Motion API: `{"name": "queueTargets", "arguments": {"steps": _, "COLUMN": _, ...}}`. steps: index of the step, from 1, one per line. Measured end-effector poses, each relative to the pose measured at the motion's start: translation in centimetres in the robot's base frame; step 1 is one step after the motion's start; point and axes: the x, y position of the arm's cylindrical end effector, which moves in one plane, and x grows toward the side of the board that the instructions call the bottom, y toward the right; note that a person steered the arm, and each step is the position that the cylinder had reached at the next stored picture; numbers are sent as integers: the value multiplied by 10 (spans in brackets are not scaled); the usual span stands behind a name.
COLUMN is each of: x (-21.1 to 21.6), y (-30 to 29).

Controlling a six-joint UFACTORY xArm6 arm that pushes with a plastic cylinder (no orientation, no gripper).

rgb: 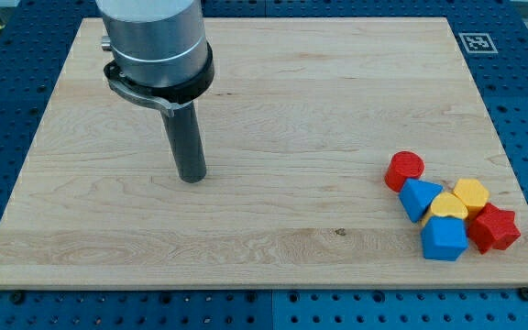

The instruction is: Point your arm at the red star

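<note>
Your tip [192, 177] stands alone on the pale wooden board [273, 92], well apart from the block cluster at the view's lower right.

The red star-shaped plastic block [495, 228] sits at the cluster's right end, touching a yellow block [471, 194] and just beside a blue block [444, 239]. It looks light, rigid and apt to slide; with a bare rod and no jaws to open or close, you can only nudge a flat side. A red cylinder [404, 170], another blue block [419, 197] and what may be a yellow heart [448, 206] crowd its left.
</note>
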Motion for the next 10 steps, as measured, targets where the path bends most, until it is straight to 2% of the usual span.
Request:
{"name": "queueTargets", "arguments": {"steps": 3, "x": 10, "y": 7}}
{"name": "queueTargets", "arguments": {"steps": 4, "x": 23, "y": 28}}
{"name": "queueTargets", "arguments": {"steps": 5, "x": -43, "y": 55}}
{"name": "queueTargets", "arguments": {"steps": 6, "x": -104, "y": 117}}
{"name": "queueTargets", "arguments": {"steps": 7, "x": -112, "y": 210}}
{"name": "queueTargets", "arguments": {"steps": 8, "x": -88, "y": 310}}
{"name": "queueTargets", "arguments": {"steps": 9, "x": -18, "y": 401}}
{"name": "queueTargets", "arguments": {"steps": 10, "x": 44, "y": 435}}
